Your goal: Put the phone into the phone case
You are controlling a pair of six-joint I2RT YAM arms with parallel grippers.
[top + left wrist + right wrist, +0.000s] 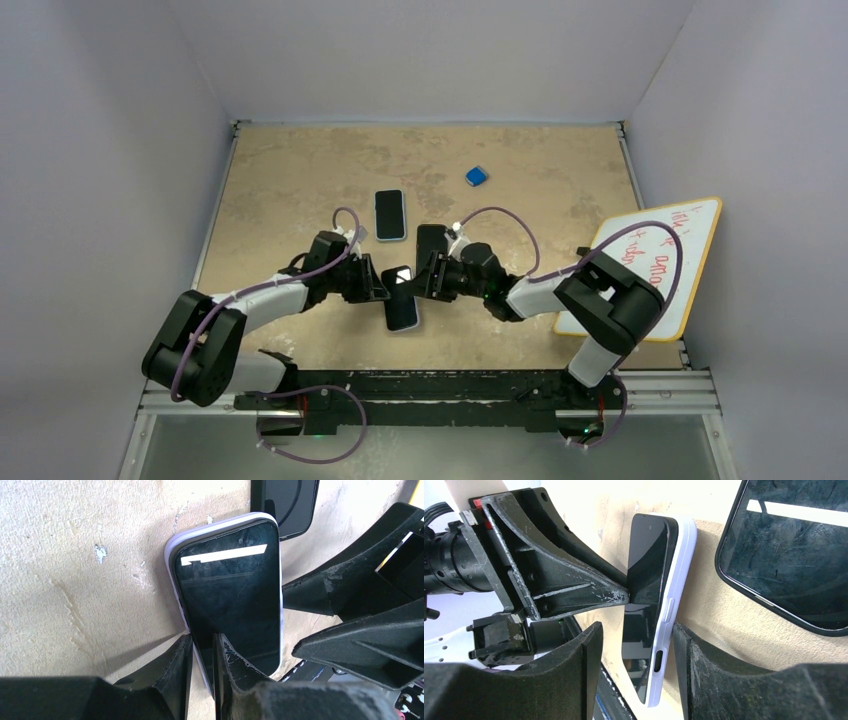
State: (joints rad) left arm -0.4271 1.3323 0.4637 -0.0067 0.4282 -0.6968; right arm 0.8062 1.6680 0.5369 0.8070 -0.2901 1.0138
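Observation:
The phone has a dark screen and sits in a white phone case, raised off the table and tilted on its edge between both grippers. Its upper end stands a little proud of the case rim in the right wrist view. My left gripper is shut on one long edge, one finger on the case's outside and one on the screen. My right gripper is open and is at the other long edge. One of its fingers touches the case's back; the other stands apart from the screen.
A second phone with a light rim lies flat farther back. A black glossy phone-shaped slab lies just behind the right gripper. A small blue object sits at the back. A whiteboard overhangs the table's right edge. Walls close in on three sides.

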